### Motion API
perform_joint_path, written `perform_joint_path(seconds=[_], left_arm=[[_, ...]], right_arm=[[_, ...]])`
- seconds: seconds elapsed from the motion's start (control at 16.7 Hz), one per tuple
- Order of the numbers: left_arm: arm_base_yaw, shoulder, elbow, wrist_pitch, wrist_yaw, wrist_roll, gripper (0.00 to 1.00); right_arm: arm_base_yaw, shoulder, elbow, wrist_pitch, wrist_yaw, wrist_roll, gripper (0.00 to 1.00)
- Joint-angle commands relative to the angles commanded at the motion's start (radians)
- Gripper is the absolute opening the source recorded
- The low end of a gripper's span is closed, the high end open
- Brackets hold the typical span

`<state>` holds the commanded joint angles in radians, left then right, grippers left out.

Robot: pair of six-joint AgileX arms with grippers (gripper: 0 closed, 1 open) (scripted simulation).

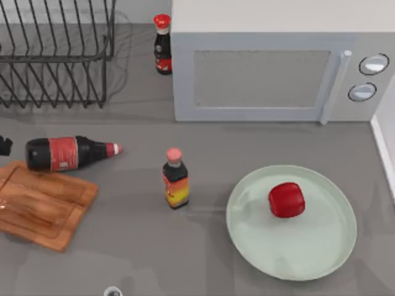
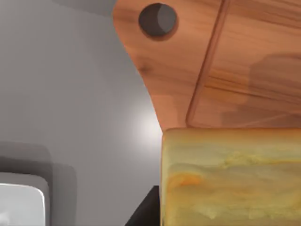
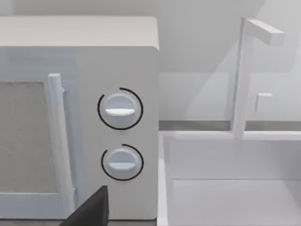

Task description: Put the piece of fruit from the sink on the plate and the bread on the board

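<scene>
**Fruit on the plate, bread close above the board's corner**

In the top view I see the red fruit sitting on the pale green plate at the lower right of the frame, a little up and slightly left of the plate's middle. The wooden board lies at the lower left, tilted, with a dark bottle lying on its side just above it. A small upright bottle stands in the middle of the frame between board and plate, and another stands at the top beside the microwave. A wire rack fills the upper left.

My left wrist view has the bread large in its lower right, its toasted face toward the camera, with the board's rounded corner and hanging hole behind it. I cannot tell what my left fingers are doing.

My right wrist view faces the microwave's two dials and the white sink with its tap. I cannot tell how the right fingers stand.
</scene>
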<state>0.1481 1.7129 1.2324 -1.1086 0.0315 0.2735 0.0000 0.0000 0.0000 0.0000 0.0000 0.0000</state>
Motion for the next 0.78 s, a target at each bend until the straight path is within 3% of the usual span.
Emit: perform_joint_path(seconds=[0.48,0.78], left_arm=[[-0.001,-0.039,0.064,-0.072,-0.001,-0.004,0.00],[-0.082,0.001,0.033,0.005,-0.008,-0.131,0.00]], right_arm=[[0.000,0.000,0.000,0.000,0.000,0.000,1.00],[0.000,0.000,0.000,0.000,0.000,0.000,1.00]])
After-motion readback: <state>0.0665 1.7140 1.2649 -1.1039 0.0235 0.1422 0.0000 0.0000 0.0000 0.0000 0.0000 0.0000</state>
